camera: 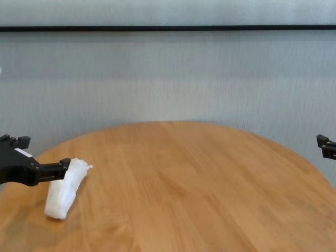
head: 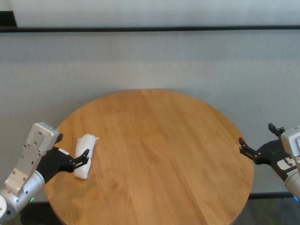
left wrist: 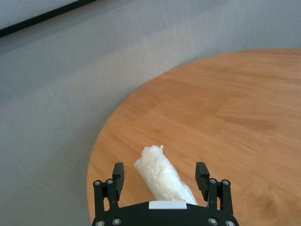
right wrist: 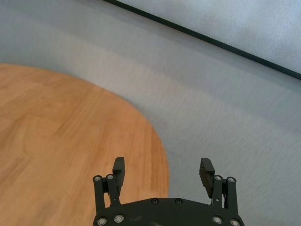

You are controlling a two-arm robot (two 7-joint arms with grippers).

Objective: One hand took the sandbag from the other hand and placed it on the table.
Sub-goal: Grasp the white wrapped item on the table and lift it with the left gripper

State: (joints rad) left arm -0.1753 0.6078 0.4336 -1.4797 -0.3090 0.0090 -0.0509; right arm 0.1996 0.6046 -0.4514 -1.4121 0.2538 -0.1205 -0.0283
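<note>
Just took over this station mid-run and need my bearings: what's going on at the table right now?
The sandbag, a white plastic pouch, lies on the round wooden table near its left edge. The left gripper is above the bag with its fingers open, not closed on it. The right gripper hangs open and empty past the table's right edge. No handover is under way; the bag rests on the wood.

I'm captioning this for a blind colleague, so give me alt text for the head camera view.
A white sandbag lies on the left side of a round wooden table, below the open fingers of the left gripper, which is not closed on it. The right gripper hovers open at the table's right edge, holding nothing.
</note>
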